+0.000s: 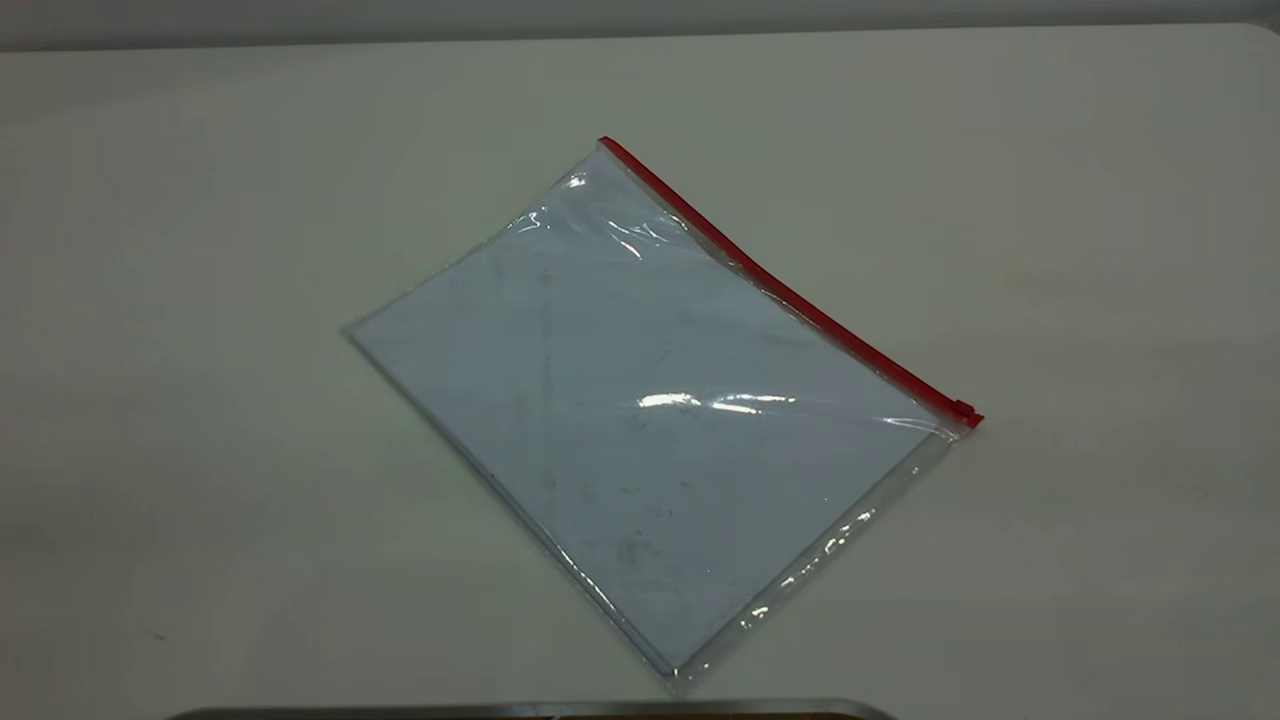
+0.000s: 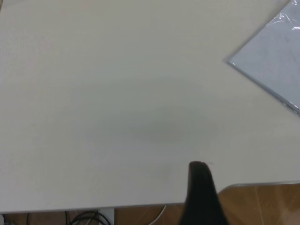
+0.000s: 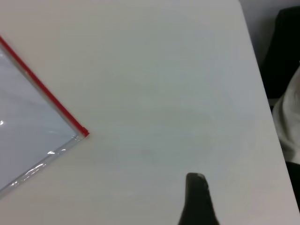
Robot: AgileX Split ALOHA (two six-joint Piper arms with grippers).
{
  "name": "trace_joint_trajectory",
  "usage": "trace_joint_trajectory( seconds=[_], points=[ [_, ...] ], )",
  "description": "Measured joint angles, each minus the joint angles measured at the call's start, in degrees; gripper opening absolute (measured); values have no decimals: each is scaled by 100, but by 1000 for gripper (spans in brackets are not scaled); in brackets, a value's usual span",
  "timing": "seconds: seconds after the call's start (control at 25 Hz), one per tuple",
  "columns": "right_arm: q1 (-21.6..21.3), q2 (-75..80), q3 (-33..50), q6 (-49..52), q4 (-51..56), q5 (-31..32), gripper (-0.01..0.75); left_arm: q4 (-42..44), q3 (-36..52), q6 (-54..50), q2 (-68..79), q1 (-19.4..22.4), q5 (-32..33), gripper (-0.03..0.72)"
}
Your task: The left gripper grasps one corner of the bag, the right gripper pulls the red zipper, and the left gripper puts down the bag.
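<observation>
Left hand (image 2: 202, 197): one black finger shows at the near desk edge, above bare desk; whether it is spread or pressed together cannot be told. It holds nothing. The bag's corner lies well apart from it.

Right hand (image 3: 198, 201): one black finger shows above bare desk; spread or pressed together cannot be told. It holds nothing. The bag's zipper-end corner (image 3: 80, 135) lies well apart from it.

Bag (image 1: 640, 400): clear plastic, pale sheet inside, flat on the desk (image 1: 200, 200), turned diagonally, near the middle. No hand touches it.

Zipper (image 1: 790, 290): red strip along the bag's far right edge, running from the far corner down to the right corner. Slider tab (image 1: 964, 410) sits at the right end.
</observation>
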State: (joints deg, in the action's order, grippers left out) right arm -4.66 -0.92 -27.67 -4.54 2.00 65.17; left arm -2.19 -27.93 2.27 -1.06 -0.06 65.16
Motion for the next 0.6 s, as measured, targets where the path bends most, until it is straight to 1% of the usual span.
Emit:
trace_joint_trajectory(
  seconds=[0.6],
  points=[
    [0,0,4,40,0,-11,576,0,0,0,0,0,0,590]
  ],
)
